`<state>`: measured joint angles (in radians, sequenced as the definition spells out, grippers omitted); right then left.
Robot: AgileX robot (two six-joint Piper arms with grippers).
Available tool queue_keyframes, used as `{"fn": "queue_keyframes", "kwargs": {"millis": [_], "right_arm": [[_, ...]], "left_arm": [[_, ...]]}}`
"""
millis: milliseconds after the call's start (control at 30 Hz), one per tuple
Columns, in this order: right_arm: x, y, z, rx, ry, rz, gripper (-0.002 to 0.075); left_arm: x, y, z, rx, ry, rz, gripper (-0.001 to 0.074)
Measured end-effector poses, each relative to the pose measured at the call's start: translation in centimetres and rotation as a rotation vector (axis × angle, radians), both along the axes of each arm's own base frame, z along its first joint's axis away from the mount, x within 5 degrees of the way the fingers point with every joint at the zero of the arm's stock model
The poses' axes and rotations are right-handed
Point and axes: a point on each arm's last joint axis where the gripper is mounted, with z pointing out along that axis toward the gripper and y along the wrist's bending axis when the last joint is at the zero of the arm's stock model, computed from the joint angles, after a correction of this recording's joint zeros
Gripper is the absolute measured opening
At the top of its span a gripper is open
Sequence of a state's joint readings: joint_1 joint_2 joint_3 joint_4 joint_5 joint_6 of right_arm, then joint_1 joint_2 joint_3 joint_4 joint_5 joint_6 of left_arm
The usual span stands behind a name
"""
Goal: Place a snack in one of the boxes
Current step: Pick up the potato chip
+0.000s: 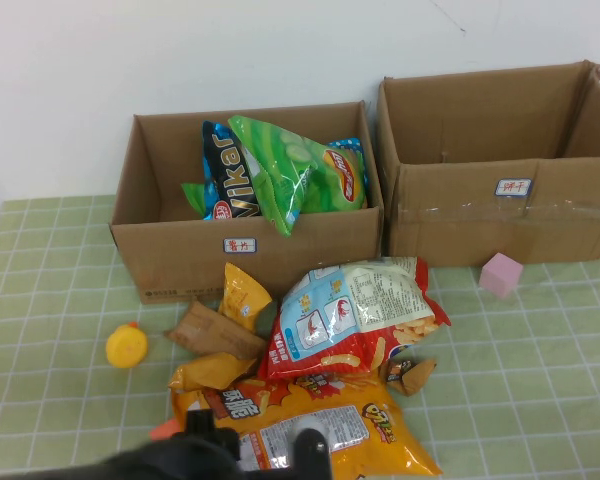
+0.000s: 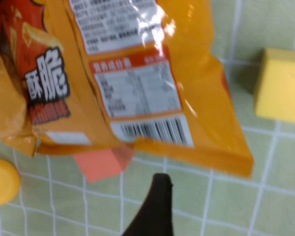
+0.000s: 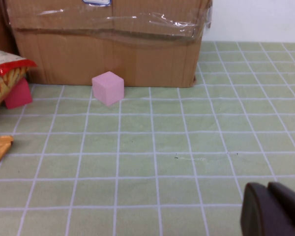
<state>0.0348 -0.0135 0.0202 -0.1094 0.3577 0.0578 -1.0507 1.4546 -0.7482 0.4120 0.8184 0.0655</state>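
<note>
Left end effector point(image 1: 255, 452): low at the near edge of the tabletop, just short of the near edge of the big orange snack bag point(image 1: 310, 420). One dark finger point(image 2: 155, 206) shows in the left wrist view, just short of the bag's sealed edge and not touching it; the end effector is wide open.

Key relation: the orange snack bag lies flat, straight ahead of the left end effector. Its long axis runs across the tabletop, side to side, so the finger meets a long edge and not an end.

Nearer arm: the left, by far. The bag is beside it, and both boxes lie beyond the bag.

Right end effector point(image 3: 273, 209): parked low over bare tabletop, well apart from the orange bag, facing the right box point(image 1: 500, 170) and a pink cube point(image 3: 108, 87) just before it. Its fingers sit pressed together, holding nothing.

Snack pile: past the orange bag, a red-and-white bag point(image 1: 355, 315) and small orange packets reach toward the left box point(image 1: 245, 205).

Boxes: the left box already holds green and blue bags; the right box looks empty.

Judgement: the grasp is not yet made.
</note>
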Motion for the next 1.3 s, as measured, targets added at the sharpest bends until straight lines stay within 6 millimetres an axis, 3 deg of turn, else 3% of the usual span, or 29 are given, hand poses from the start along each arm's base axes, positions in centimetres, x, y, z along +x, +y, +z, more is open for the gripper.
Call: {"fn": "queue_keyframes", "kwargs": {"millis": [267, 667, 1167, 1233, 1300], "right_arm": [[0.0, 0.0, 0.0, 0.0, 0.0, 0.0, -0.0002], [0.0, 0.0, 0.0, 0.0, 0.0, 0.0, -0.0002], [0.0, 0.0, 0.0, 0.001, 0.0, 0.0, -0.0002], [0.0, 0.0, 0.0, 0.001, 0.0, 0.0, -0.0002], [0.0, 0.0, 0.0, 0.001, 0.0, 0.0, -0.0002]], "left_arm": [[1.4, -2.0, -2.2, -0.044, -0.092, 0.046, 0.0692], [2.7, -3.0, -6.0, -0.009, -0.151, 0.107, 0.0692], [4.7, -5.3, -8.1, -0.073, -0.227, 0.179, 0.0691], [5.4, -5.5, -8.3, -0.06, -0.233, 0.212, 0.0666], [5.9, -5.5, -8.4, -0.049, -0.235, 0.248, 0.0589]]}}
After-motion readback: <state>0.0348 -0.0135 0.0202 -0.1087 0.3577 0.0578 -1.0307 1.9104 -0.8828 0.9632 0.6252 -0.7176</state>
